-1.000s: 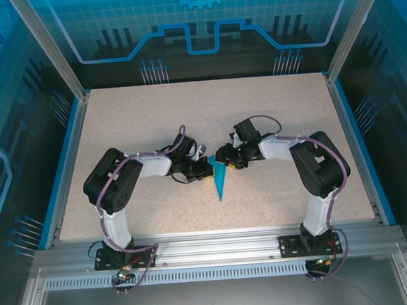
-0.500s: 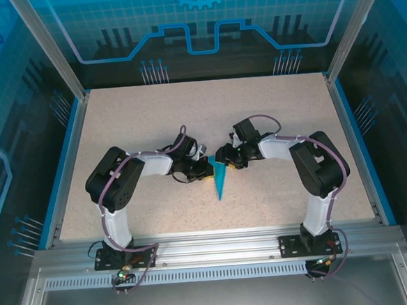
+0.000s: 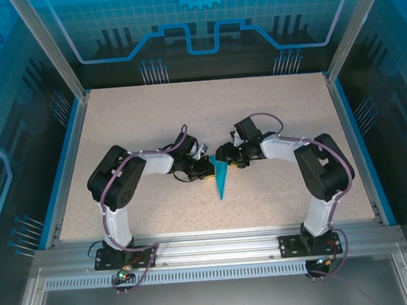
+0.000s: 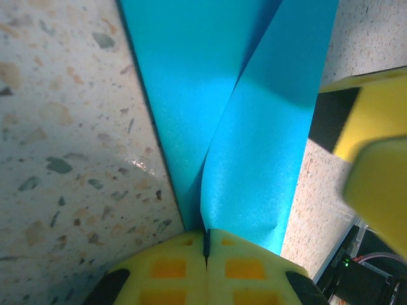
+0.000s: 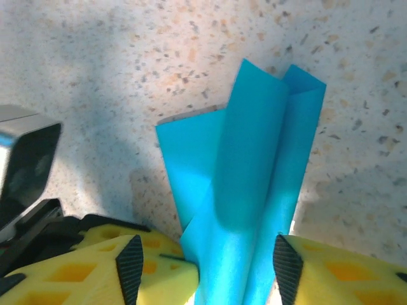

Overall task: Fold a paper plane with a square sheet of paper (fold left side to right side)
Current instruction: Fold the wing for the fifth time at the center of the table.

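Note:
The teal-blue paper plane (image 3: 221, 180) lies mid-table, its sharp tip toward the arms' bases. It is the square sheet, now a narrow folded dart. My left gripper (image 3: 207, 169) is at its wide end from the left, and in the left wrist view this gripper (image 4: 205, 244) is shut on the edge of a raised flap of the plane (image 4: 254, 127). My right gripper (image 3: 224, 158) comes in from the right. In the right wrist view it (image 5: 203, 270) is open, and the plane's upright layered flaps (image 5: 248, 171) stand between its two fingers.
The speckled beige table (image 3: 138, 122) is framed by blue rails and aluminium posts. The two grippers' yellow fingers nearly touch: a right finger (image 4: 375, 146) shows beside the paper in the left wrist view. The left wrist's grey camera housing (image 5: 25, 159) sits just left of the paper.
Both arms have shifted only slightly, the right elbow drifting a little to the right. The plane stays in the same place between the two grippers.

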